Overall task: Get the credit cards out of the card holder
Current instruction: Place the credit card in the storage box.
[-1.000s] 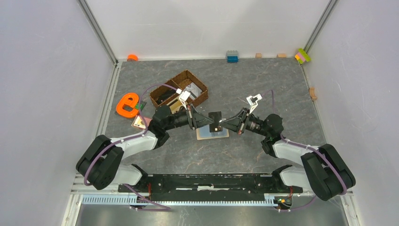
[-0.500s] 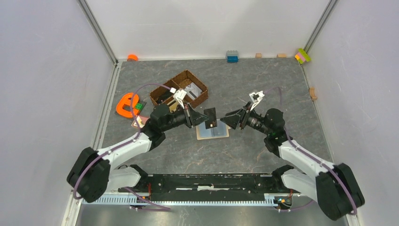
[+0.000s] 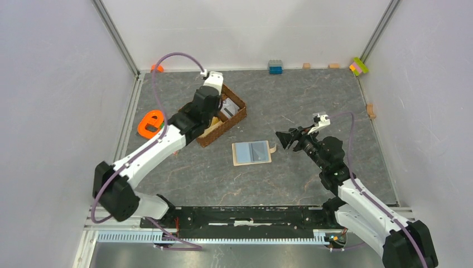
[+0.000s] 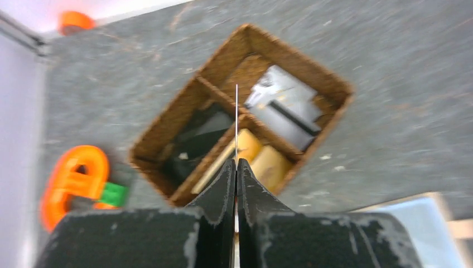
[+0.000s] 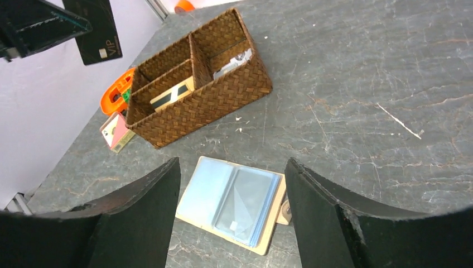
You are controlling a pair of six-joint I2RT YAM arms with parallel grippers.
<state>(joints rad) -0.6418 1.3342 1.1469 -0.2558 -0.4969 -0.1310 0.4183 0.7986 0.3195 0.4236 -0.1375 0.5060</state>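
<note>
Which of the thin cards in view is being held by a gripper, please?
The black rectangular VIP card, pinched in the shut left gripper above the brown wicker basket; the pinkish box lies loose beside that basket's corner.

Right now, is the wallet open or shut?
Open. The wallet lies spread flat on the table, both clear sleeves facing up.

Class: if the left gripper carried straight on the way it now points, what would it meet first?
The table beyond the wicker basket, or the back wall: the left gripper, shut on a dark card held edge-on, points forward over the basket, nearer level than down. Its height above the basket is unclear.
</note>
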